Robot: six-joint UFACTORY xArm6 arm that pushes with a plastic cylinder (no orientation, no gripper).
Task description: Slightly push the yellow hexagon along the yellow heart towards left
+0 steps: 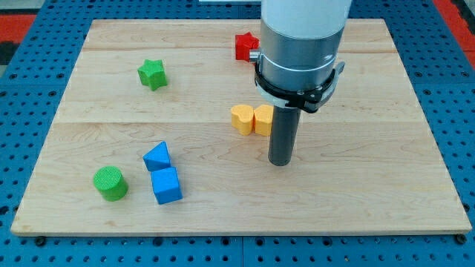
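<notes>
A pale wooden board (223, 200) rests on blue pegboard (30, 74).

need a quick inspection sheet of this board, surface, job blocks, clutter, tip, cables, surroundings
surface: pale wooden board, lying flat on a blue perforated base.
job's things: yellow hexagon and yellow heart touching side by side near the board's middle, hexagon on the view's right.
clutter: green star upper left; green cylinder, blue triangular block and blue cube lower left; red block at the top, partly hidden by the arm, shape unclear.
grippers: none fitted; my tip rests just below and to the view's right of the heart, apparently not touching it.
cables: nothing seen.
surroundings: red surface at the view's top corners.
</notes>
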